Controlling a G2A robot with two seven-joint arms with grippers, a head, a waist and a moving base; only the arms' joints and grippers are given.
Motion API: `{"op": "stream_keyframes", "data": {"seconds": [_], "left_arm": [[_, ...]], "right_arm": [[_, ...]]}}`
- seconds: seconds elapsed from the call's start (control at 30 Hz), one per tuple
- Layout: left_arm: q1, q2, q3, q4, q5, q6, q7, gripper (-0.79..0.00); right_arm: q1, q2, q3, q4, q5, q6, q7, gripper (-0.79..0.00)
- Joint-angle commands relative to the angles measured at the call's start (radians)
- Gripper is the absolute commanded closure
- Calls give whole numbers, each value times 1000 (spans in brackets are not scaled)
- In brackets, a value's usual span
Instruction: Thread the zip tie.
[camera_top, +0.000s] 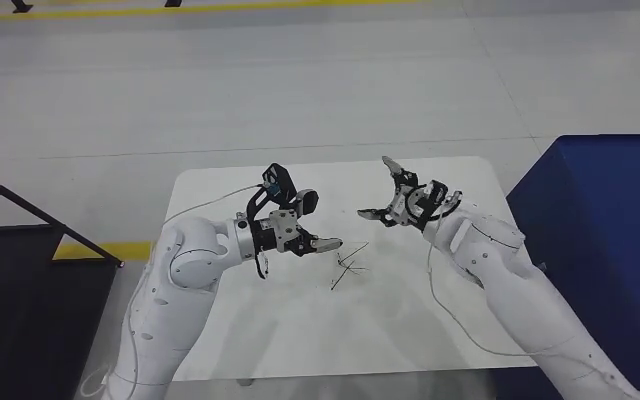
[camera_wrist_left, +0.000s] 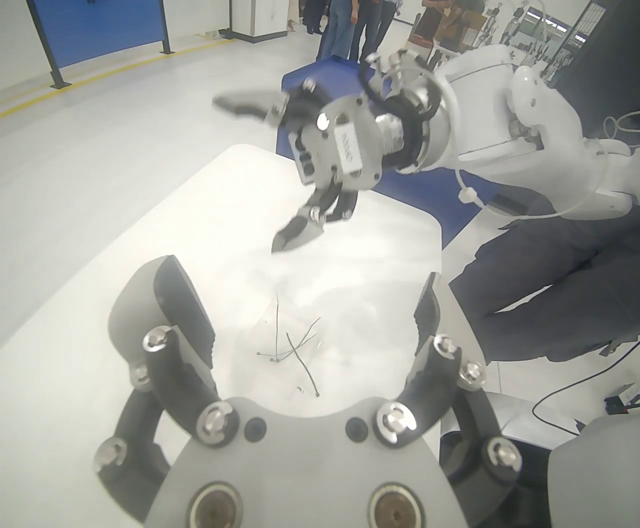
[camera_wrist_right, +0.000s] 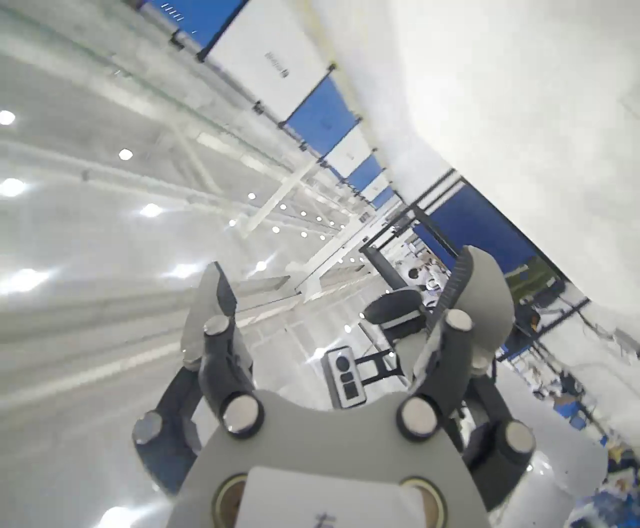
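Observation:
Several thin black zip ties (camera_top: 349, 264) lie crossed in a loose pile near the middle of the white table (camera_top: 300, 340). My left gripper (camera_top: 322, 222) hovers just left of the pile, open and holding nothing. In the left wrist view the zip ties (camera_wrist_left: 292, 345) lie on the table beyond its spread fingers (camera_wrist_left: 172, 300). My right gripper (camera_top: 375, 187) is raised above the table behind and right of the pile, open wide and empty. The left wrist view has that right gripper (camera_wrist_left: 260, 170) facing my left one. The right gripper (camera_wrist_right: 345, 295) points out level into the room.
A blue bin (camera_top: 580, 210) stands against the table's right edge. A dark frame (camera_top: 40, 300) stands off the left side. A thin cable (camera_top: 200, 208) runs over the table's back left corner. Bare tabletop (camera_wrist_left: 100, 310) surrounds the pile.

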Motion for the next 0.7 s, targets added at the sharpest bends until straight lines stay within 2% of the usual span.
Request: {"op": "stream_keyframes", "data": {"seconds": [0.0, 0.13, 0.2, 0.27, 0.37, 0.67], "left_arm": [[0, 0, 0, 0, 0, 0, 0, -785], [0, 0, 0, 0, 0, 0, 0, -785], [0, 0, 0, 0, 0, 0, 0, -785], [0, 0, 0, 0, 0, 0, 0, -785], [0, 0, 0, 0, 0, 0, 0, -785], [0, 0, 0, 0, 0, 0, 0, -784]], "right_arm": [[-63, 13, 74, -40, -115, -91, 64, -785], [-162, 32, 167, -75, -289, -197, 203, -785], [-190, 33, 186, -72, -255, -187, 266, -785], [-188, 33, 184, -73, -287, -194, 252, -785], [-193, 32, 189, -70, -244, -182, 279, -785], [-192, 32, 189, -70, -245, -182, 275, -785]]}}
